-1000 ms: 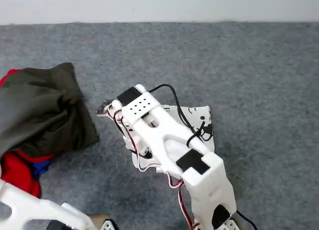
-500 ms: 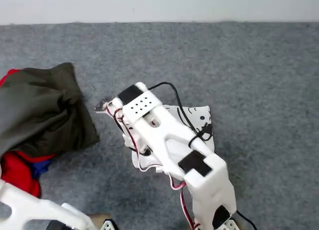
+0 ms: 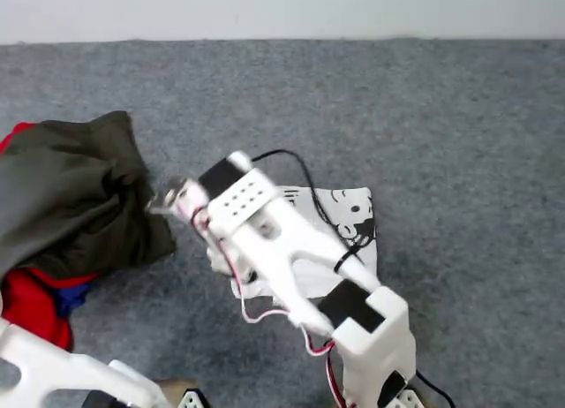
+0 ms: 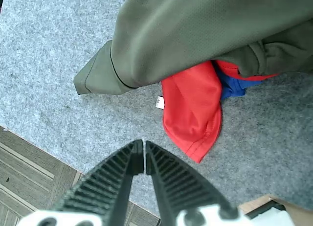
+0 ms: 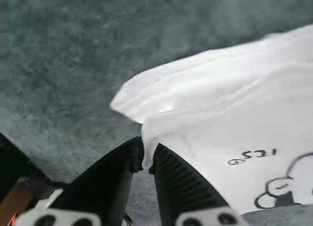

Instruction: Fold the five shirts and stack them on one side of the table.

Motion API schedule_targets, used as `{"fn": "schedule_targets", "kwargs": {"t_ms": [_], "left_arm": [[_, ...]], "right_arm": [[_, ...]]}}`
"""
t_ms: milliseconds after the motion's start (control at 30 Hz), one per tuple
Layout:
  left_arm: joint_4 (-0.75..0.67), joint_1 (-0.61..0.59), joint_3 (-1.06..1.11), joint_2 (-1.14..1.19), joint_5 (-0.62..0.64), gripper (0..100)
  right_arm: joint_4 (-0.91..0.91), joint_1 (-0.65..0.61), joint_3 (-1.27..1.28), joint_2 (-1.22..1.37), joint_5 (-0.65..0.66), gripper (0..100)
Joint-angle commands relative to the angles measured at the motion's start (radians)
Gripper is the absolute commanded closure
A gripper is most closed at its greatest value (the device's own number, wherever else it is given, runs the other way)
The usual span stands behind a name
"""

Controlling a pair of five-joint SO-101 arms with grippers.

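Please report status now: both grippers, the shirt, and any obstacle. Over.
Right gripper shut on white shirt edge. Left gripper shut, empty, near red shirt. Olive shirt close beside right gripper.

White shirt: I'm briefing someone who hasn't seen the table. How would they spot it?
On the grey mat, look near the middle, beneath the white arm. The white shirt lies there, one edge pinched in the right gripper. It alone is white with a black cartoon print; the olive shirt and red shirt are heaped apart.
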Motion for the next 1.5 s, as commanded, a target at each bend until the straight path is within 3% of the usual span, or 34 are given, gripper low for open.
{"fn": "schedule_targets", "kwargs": {"t_ms": [0,233,433,500,633,800,867,1067,1233,1467], "left_arm": [[0.006,0.008,-0.028,-0.006,0.000,99],[0.006,0.008,-0.028,-0.006,0.002,99],[0.006,0.008,-0.028,-0.006,0.002,99],[0.006,0.008,-0.028,-0.006,0.002,99],[0.008,0.005,-0.028,-0.006,0.002,99],[0.008,0.003,-0.028,-0.006,0.002,99],[0.008,0.003,-0.028,-0.006,0.002,99],[0.008,0.006,-0.028,-0.006,0.002,99],[0.008,0.006,-0.033,-0.006,0.002,99],[0.006,0.008,-0.030,-0.006,0.002,99]], "right_arm": [[0.039,-0.053,0.029,-0.059,0.006,98.9],[0.038,-0.054,0.034,-0.059,0.006,97.0],[0.042,-0.056,0.023,-0.071,0.002,72.8],[0.044,-0.053,0.005,-0.081,0.002,69.6],[0.044,-0.038,-0.003,-0.136,0.003,74.9],[0.044,0.054,0.081,-0.199,0.005,99.8],[0.044,0.119,0.133,-0.226,0.006,96.6],[0.042,0.364,0.201,-0.300,-0.011,99.1],[0.044,0.470,0.203,-0.315,-0.190,94.6],[0.039,0.473,0.258,-0.314,-0.571,63.1]]}}
